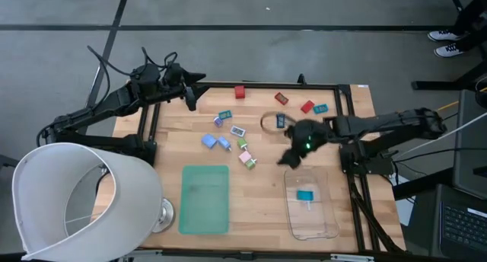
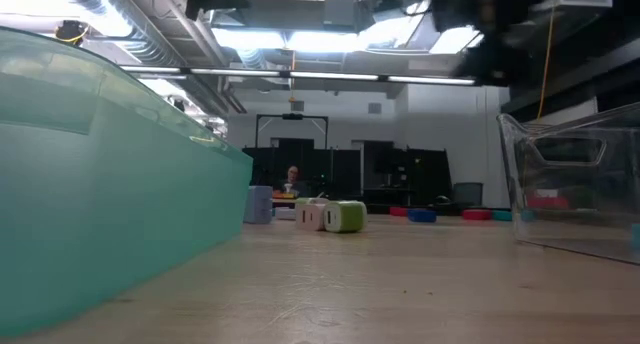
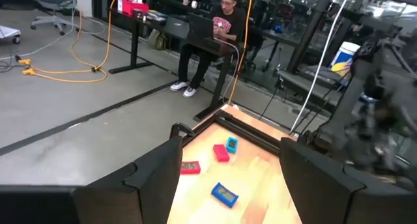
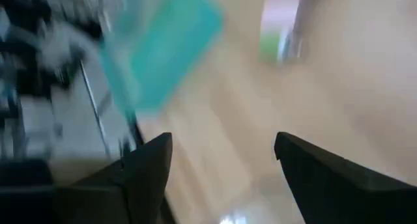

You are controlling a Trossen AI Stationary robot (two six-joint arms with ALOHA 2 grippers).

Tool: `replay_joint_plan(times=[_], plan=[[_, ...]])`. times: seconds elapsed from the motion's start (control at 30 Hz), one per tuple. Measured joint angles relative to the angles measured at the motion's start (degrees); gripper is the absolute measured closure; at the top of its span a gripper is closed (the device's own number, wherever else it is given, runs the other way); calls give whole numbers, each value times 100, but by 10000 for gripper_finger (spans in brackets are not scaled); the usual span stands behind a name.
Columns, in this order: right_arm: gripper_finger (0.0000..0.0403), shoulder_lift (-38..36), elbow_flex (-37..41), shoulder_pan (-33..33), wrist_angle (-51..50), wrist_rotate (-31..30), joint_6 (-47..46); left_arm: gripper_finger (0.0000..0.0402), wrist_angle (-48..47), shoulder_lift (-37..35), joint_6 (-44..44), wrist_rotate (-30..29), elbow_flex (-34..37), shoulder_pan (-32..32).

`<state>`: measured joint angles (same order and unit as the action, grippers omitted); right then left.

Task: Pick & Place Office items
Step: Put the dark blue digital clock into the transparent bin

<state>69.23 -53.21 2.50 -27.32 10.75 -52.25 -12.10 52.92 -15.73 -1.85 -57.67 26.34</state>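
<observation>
1 teal piece (image 1: pixel 305 195) lies in the tray (image 1: pixel 329 225); right gripper (image 1: pixel 292 160), fingers wide and empty, is well above the tray's far rim; left gripper (image 1: pixel 190 100) waits, half-open.

You are looking at an open-plan lab or workshop office. Beyond the wooden counter (image 1: pixel 266 186) a bare concrete floor (image 3: pixel 78 113) carries trailing orange cables (image 3: pixel 85 61), and a person (image 3: pixel 218 28) sits at a desk behind it, under exposed ceiling ducts (image 2: pixel 150 44).

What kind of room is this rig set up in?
Most likely an open office or lab workspace: a person sits at a desk beyond the table, an office chair stands nearby, and ceiling lights hang over glass partitions.
</observation>
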Motion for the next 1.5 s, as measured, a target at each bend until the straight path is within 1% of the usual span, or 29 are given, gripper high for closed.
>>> replay_joint_plan(times=[0.1, 0.17, 0.27, 0.33, 0.43, 0.57, 0.73, 0.83, 1.0, 1.13, 1.27, 1.5], plan=[[122, 2, -31, -514, 394, -609, -155, 151, -2, -1, -2, -1, 0, 1], [121, 37, -31, -803, 480, -975, -312, 151, -2, -2, -2, 0, 0, 1], [120, 158, -33, -1243, 348, -1370, -589, 151, -2, -2, 69, 0, 0, 1], [121, 331, -31, -1484, 238, -1488, -857, 151, -2, -2, 134, 0, 0, -1], [121, 767, -35, -1755, 269, -1471, -1102, 151, -4, -1, 177, 17, 0, 5], [121, 1581, -166, -1933, 144, -1069, -1169, 151, -6, -1, 195, 47, 0, 5], [121, 2481, -807, -2186, -402, -969, -820, 151, -6, -2, 197, 188, 0, 3], [121, 2793, -1295, -2386, -859, -977, -476, 151, -8, -1, 195, 188, 0, 5], [121, 3094, -1916, -2723, -1941, -1172, 153, 151, -8, 0, 223, 195, 0, 4], [121, 3191, -1869, -2988, -2299, -1128, 371, 151, -8, -1, 330, 197, 0, 3], [121, 3189, -1675, -3141, -2158, -992, 376, 151, -8, 0, 436, 196, 0, 5], [121, 3189, -1668, -3244, -1658, -829, 428, 151, -11, -1, 455, 280, 0, 5]])
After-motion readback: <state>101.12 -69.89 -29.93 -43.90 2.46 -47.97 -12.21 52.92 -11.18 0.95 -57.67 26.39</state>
